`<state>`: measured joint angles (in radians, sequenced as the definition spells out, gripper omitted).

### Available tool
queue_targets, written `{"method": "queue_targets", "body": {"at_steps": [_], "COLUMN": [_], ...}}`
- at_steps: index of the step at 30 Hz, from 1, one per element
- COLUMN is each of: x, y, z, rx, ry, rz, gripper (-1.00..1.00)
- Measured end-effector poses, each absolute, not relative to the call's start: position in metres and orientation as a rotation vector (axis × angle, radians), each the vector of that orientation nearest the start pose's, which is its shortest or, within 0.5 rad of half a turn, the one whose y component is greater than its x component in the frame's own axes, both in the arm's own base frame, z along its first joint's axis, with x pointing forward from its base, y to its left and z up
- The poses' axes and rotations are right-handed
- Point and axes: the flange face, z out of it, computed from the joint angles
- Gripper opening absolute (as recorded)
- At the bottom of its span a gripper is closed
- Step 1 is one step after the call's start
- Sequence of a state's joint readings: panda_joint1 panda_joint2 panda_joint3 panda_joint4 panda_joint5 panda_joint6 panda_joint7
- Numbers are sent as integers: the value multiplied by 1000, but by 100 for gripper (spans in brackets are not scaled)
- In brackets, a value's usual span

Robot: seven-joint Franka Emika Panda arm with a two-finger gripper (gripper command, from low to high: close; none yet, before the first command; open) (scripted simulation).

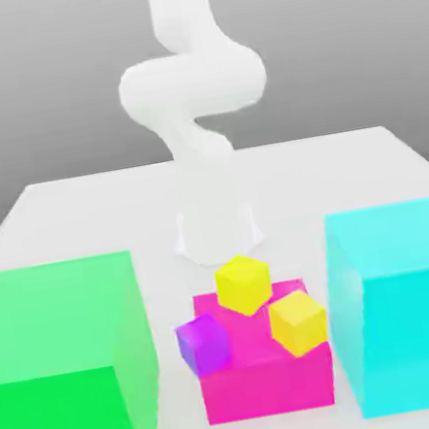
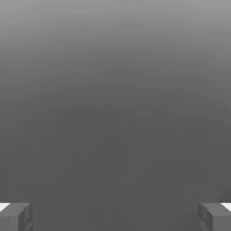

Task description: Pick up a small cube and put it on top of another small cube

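A small purple cube [image 1: 203,344] shows against the upper corner of a magenta block [image 1: 269,382], on the exterior view's left; whether it rests on the block or beside it I cannot tell. Two small yellow cubes [image 1: 243,283] [image 1: 297,322] sit tilted on top of the magenta block. The white arm [image 1: 192,84] curls upward behind them from its base. In the hand view my gripper [image 2: 115,216] is open, its grey fingertips [image 2: 16,216] spread wide with nothing between them, facing plain grey background.
A big green block [image 1: 68,371] stands at the exterior view's left and a big cyan block [image 1: 411,304] at its right, flanking the magenta block closely. The white table [image 1: 61,214] extends back to the arm's base [image 1: 216,238].
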<state>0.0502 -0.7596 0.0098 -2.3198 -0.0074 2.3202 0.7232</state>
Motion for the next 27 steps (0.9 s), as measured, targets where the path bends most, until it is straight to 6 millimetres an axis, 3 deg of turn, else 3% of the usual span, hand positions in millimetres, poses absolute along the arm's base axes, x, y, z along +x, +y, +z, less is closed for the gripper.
{"method": "queue_targets", "body": {"at_steps": [6, 14, 20, 27], "x": [391, 400, 385, 344], "y": [103, 184, 239, 292], "z": [620, 524, 451, 366], "rx": [-2802, -2924, -2858, -2609], "ry": [345, -412, -996, -1648], "rz": [-896, -726, -580, -397], "gripper": [0, 0, 0, 0]}}
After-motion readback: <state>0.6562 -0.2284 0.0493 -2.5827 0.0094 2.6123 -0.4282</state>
